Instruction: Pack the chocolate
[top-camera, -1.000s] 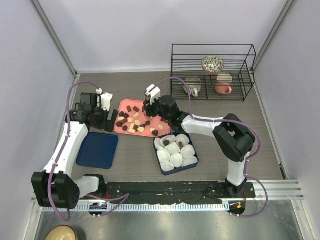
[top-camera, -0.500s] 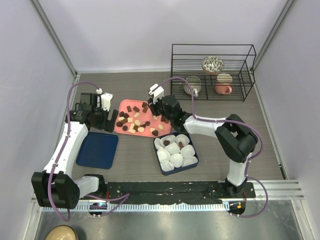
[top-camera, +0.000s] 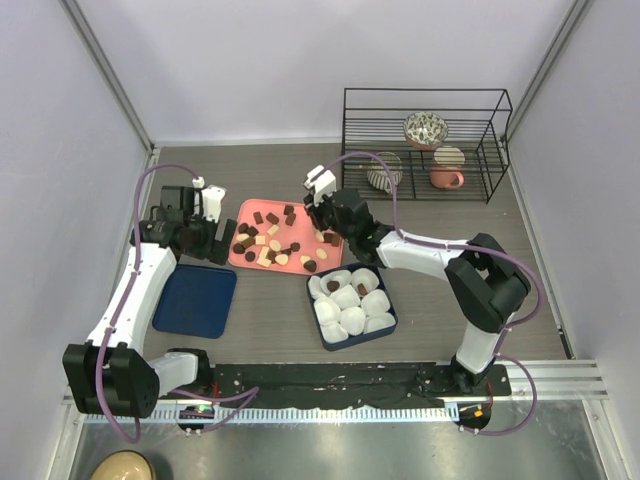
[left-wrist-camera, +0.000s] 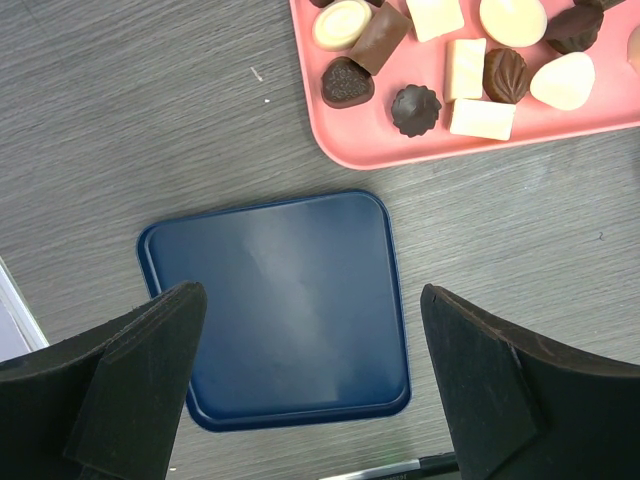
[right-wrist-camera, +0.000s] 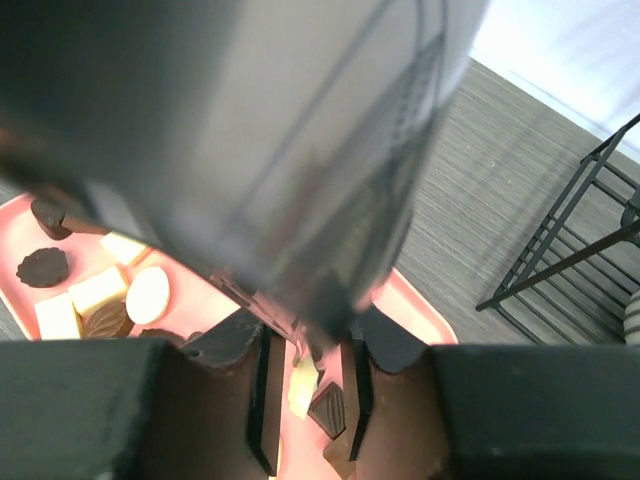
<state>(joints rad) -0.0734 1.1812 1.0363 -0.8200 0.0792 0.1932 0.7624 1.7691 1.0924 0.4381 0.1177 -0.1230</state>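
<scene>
The chocolate (top-camera: 268, 245) is several dark, mid-brown and cream pieces on a pink tray (top-camera: 245, 206); some show in the left wrist view (left-wrist-camera: 465, 70). Two dark pieces (top-camera: 333, 285) sit in white paper cups in the blue box (top-camera: 392, 312). My right gripper (top-camera: 322, 222) is well above the tray's right end, with its jaws a narrow gap apart. In the right wrist view (right-wrist-camera: 305, 400) a cream piece (right-wrist-camera: 303, 385) and a dark ridged piece (right-wrist-camera: 330, 408) lie between the jaws. My left gripper (top-camera: 207, 245) is wide open and empty above a blue lid (left-wrist-camera: 280, 300).
The blue lid (top-camera: 195, 300) lies flat left of the tray. A black wire rack (top-camera: 425, 145) with a bowl and mugs stands at the back right. Grey walls close in both sides.
My right gripper has moved right, from the tray's middle to its right end. The left arm has not moved.
</scene>
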